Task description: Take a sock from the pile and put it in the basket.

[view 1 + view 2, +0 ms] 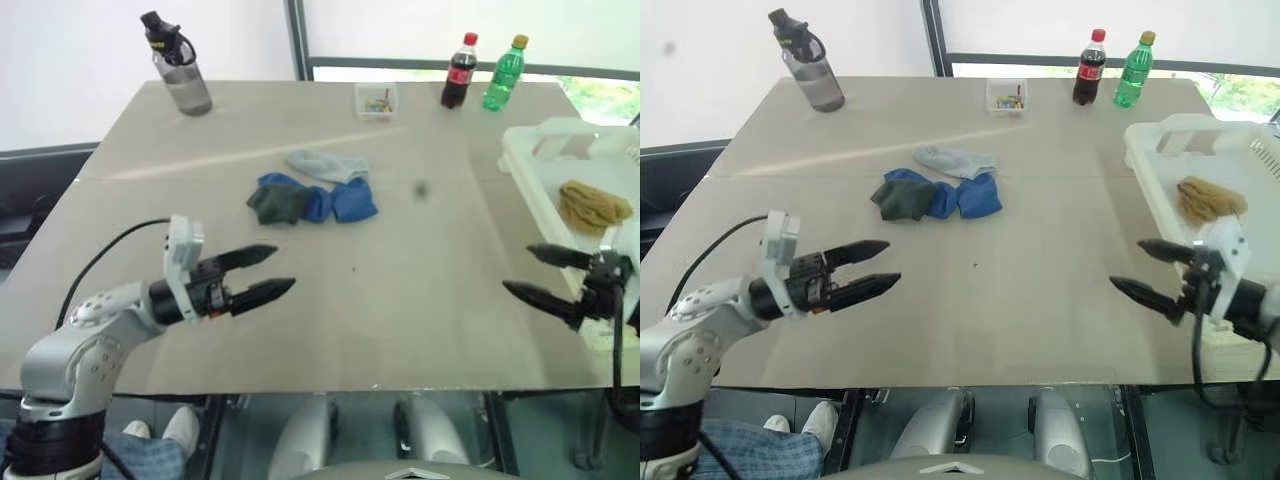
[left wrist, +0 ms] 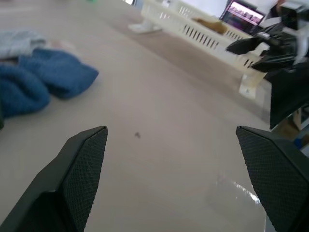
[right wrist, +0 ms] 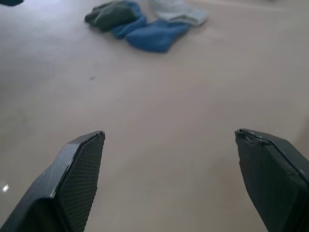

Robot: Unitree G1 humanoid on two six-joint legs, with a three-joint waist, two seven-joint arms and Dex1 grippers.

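Beige table (image 1: 430, 300) with 2 empty spread tools, perhaps 4 socks in the pile (image 1: 312, 190), 1 mustard sock (image 1: 594, 205) in the basket (image 1: 535, 150).

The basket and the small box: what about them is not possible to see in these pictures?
- Basket: its right side is cut off by the edge of both eye views.
- Mustard sock in the basket: whether others lie under it is hidden.
- Small clear box: its coloured contents are too small to name.
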